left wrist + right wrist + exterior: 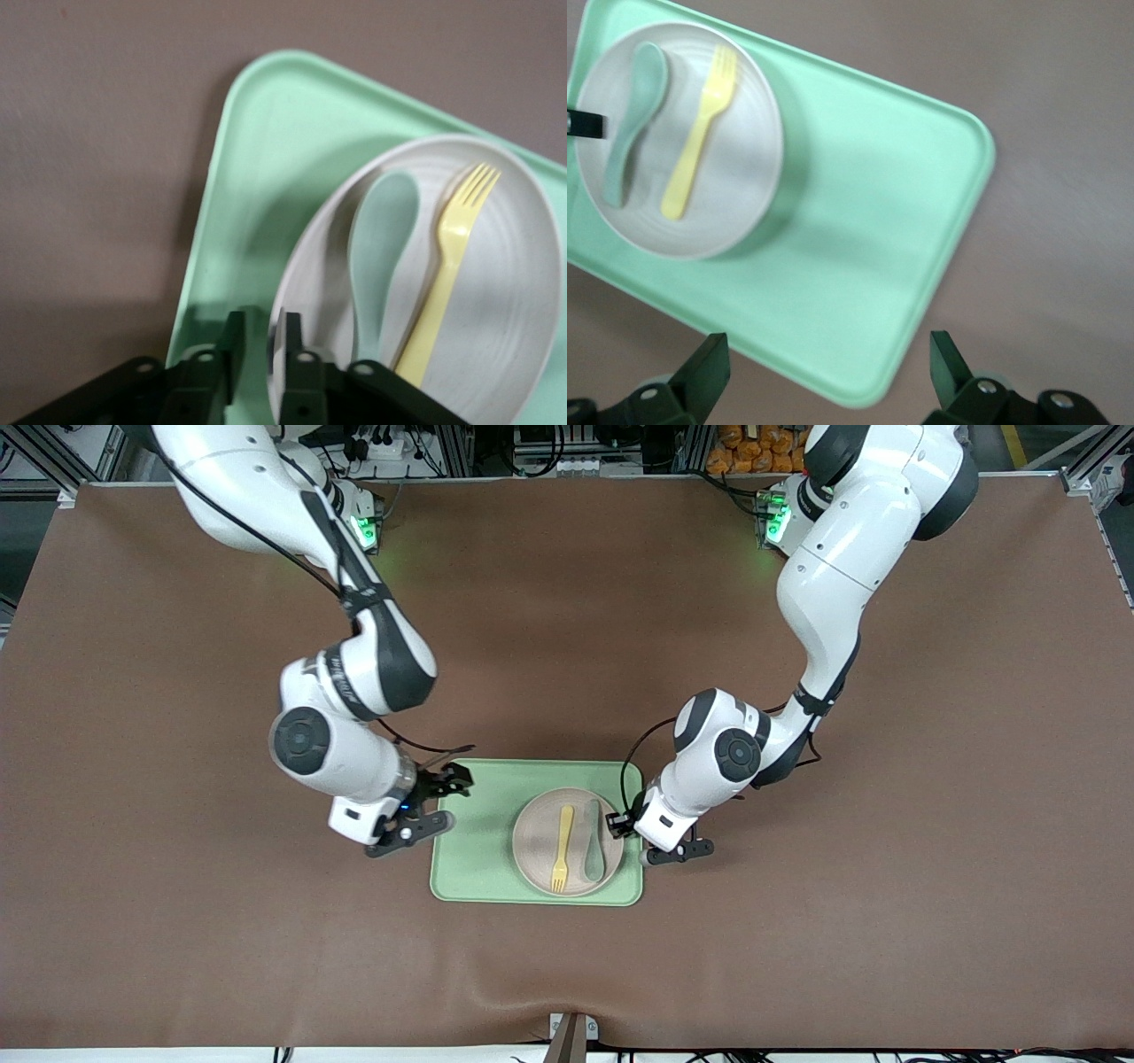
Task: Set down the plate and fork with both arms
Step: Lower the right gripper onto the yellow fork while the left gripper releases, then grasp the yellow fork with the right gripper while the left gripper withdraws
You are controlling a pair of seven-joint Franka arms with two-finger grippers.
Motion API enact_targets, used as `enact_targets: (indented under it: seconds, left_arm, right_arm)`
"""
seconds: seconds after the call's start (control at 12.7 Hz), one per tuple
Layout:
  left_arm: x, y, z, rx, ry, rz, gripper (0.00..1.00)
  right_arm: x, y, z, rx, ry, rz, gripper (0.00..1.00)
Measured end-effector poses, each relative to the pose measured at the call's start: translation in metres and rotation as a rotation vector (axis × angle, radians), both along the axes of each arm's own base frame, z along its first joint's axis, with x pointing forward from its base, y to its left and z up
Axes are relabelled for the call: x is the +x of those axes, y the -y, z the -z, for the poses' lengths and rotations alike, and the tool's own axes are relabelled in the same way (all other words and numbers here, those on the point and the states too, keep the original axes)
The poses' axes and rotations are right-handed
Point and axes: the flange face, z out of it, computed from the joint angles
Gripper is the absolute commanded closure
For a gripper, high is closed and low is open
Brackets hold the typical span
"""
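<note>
In the front view, the light-green tray point(478, 859) lay at the lower centre of the frame on the brown table point(177, 921). The plate point(568, 841) sat on the tray's half toward the left arm's end, with the fork point(562, 849) and a grey-green spoon point(592, 841) lying side by side in it. The left gripper point(617, 824) met the plate's rim at centre right, while the right gripper point(447, 797) hung over the tray's edge at centre left.

In the left wrist view, the left gripper point(262, 341) at the bottom of the frame had its fingers point(291, 335) slightly apart around the plate's point(523, 292) rim, the fork point(447, 266) and spoon point(383, 239) just above.

In the right wrist view, the right gripper point(830, 367) showed its fingers point(709, 367) spread wide apart at the bottom, above the tray point(877, 257); the plate point(735, 177) filled the upper left.
</note>
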Motion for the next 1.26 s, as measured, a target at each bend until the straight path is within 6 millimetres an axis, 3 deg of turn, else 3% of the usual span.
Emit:
enact_targets:
  seconds: [0.24, 0.47, 0.79, 1.03, 1.26]
  left_arm:
    - [0.02, -0.011, -0.044, -0.011, 0.035, -0.015, 0.0]
    - [0.027, -0.03, -0.122, 0.02, 0.003, 0.006, 0.0]
    - [0.025, -0.089, -0.235, 0.077, -0.04, -0.005, 0.0]
    - [0.014, -0.131, -0.285, 0.125, -0.089, -0.007, 0.0]
    - [0.017, -0.194, -0.322, 0.146, -0.082, -0.032, 0.0]
  right_arm:
    - [-0.003, -0.04, 0.023, 0.017, 0.068, -0.027, 0.0]
    - [-0.003, -0.064, 0.04, 0.041, 0.113, 0.067, 0.0]
    - [-0.003, -0.112, 0.058, 0.065, 0.113, 0.216, 0.0]
    - [-0.011, -0.142, 0.075, -0.032, 0.183, 0.242, 0.0]
    - [-0.016, -0.159, 0.088, -0.067, 0.218, 0.242, 0.0]
